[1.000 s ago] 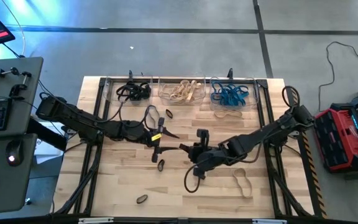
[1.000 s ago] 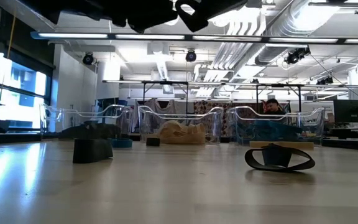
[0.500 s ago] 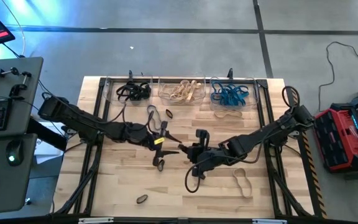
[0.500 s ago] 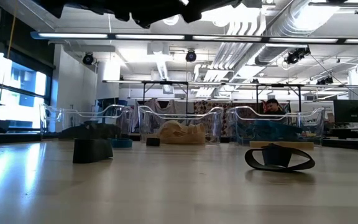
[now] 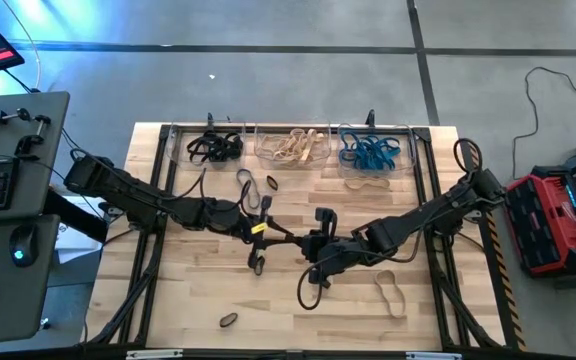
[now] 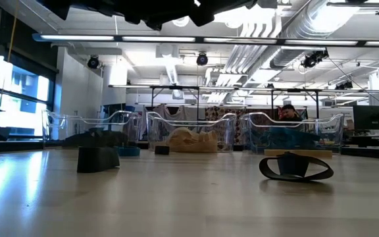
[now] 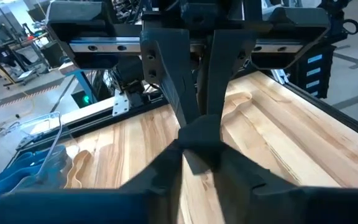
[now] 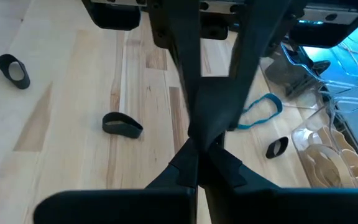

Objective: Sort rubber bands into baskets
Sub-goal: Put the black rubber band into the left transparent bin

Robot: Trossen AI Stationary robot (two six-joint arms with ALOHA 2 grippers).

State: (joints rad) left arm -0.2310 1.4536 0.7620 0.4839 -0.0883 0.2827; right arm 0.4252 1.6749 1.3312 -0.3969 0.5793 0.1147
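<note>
Black rubber bands (image 5: 228, 321) lie loose on the near wooden table (image 5: 168, 300). Mid-table, the left gripper (image 5: 268, 237) pinches a black band (image 7: 199, 144); the right gripper (image 5: 313, 243), fingers together, crowds it. Three baskets (image 5: 292, 147) line the far edge.

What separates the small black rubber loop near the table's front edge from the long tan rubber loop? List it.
Colour: small black rubber loop dark, long tan rubber loop pale. Size: tan far larger than black. Side: black on left arm's, tan on right arm's. Both lie loose on the wooden table.
</note>
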